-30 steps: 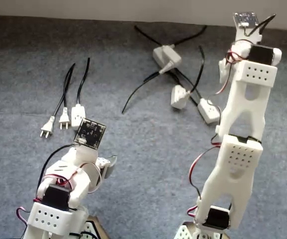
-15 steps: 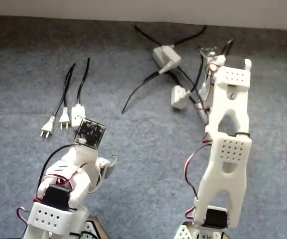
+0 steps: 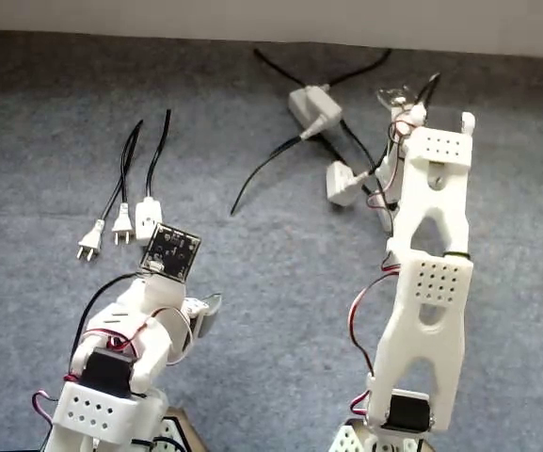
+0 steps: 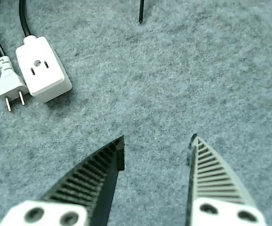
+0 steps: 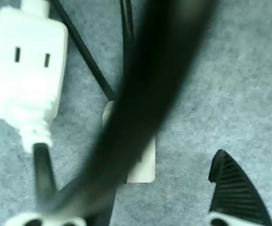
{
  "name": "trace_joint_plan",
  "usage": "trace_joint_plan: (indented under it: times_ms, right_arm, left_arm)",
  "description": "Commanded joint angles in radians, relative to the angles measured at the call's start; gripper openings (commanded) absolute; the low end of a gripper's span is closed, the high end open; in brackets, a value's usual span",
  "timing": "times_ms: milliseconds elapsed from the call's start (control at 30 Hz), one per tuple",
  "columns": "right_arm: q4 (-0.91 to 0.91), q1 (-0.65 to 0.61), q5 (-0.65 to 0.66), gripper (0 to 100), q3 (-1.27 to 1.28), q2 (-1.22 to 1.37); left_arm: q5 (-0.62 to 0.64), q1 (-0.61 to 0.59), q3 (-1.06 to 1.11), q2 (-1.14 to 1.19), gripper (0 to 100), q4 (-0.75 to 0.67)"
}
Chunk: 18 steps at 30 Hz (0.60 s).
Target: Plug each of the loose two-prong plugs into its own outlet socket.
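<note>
Two white two-prong plugs are lying loose just beside a white socket block, the left hand hovering open nearby. Well apart from that block, the right hand, newly lowered, is hanging open over a second white outlet socket, probably to grasp it.

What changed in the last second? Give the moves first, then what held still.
The right arm swung down from the table's far edge and leftward, ending beside the middle socket, which turned a little. No grasp is visible. The left arm, the loose plugs and the socket beside them stayed put.
</note>
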Motion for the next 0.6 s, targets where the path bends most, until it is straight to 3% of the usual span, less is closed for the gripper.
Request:
trace_joint_plan:
  times_ms: [0,300,567]
  right_arm:
    - [0.042,-0.059,0.006,28.2,0.004,-0.107]
    - [0.008,-0.064,-0.038,28.2,0.174,-0.179]
    - [-0.082,-0.051,0.032,28.2,0.174,-0.102]
  left_arm:
    - [0.009,0.019,-0.004,-0.005,23,-0.023]
    - [0.009,0.019,-0.004,-0.005,23,-0.02]
    - [0.009,0.019,-0.004,-0.005,23,-0.018]
